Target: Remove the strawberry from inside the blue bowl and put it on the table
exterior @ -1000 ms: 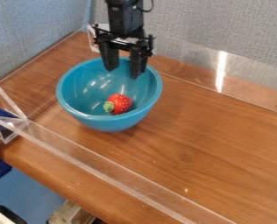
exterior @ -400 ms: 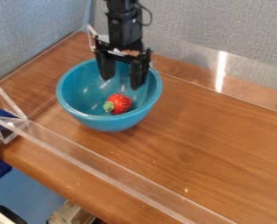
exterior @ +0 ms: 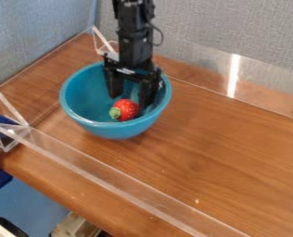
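Strawberry [exterior: 125, 110] lies on the floor of the blue bowl [exterior: 84, 116], roughly at the centre. Gripper [exterior: 131, 94] hangs just above it, jaws apart, empty. You should expect a light, stiff, slippery berry; pinch its red sides, not the leaves.

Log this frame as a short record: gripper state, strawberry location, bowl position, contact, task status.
gripper: the gripper points down into the bowl, jaws open
strawberry: the strawberry lies on the bowl's floor, below and between the jaws
bowl: the blue bowl stands upright on the table, near the back left corner
contact: cannot tell whether the jaws touch the berry; not gripped
walls: clear acrylic walls edge the table
task status: strawberry not yet lifted out
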Controlling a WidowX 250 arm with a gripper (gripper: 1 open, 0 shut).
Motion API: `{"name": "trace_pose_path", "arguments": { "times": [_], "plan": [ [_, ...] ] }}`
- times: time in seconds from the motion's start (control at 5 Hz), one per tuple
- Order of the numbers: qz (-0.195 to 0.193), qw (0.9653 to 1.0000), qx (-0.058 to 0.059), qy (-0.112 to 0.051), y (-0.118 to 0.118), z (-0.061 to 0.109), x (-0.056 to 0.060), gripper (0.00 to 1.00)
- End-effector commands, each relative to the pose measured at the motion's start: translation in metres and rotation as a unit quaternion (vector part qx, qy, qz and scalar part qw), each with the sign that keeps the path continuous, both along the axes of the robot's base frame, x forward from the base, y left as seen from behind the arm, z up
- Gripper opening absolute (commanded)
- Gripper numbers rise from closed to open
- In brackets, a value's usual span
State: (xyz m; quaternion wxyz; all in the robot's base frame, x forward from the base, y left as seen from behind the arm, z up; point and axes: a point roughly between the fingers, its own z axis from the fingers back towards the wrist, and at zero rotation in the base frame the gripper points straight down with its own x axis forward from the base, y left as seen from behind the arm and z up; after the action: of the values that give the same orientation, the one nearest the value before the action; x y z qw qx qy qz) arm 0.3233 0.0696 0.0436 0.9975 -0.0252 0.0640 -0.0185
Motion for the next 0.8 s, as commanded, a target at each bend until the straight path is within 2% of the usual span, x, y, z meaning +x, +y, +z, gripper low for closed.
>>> {"name": "trace_pose_path", "arguments": {
  "times": [0.0,0.2,0.6],
  "plan": [
    [-0.004,0.9999,0.009,-0.012,0.000,0.003,0.008,1.00],
    [-0.009,0.9998,0.012,-0.015,-0.001,0.006,0.008,0.00],
    [-0.020,0.9993,0.018,-0.025,-0.003,0.019,0.006,0.00]
  ]
}}
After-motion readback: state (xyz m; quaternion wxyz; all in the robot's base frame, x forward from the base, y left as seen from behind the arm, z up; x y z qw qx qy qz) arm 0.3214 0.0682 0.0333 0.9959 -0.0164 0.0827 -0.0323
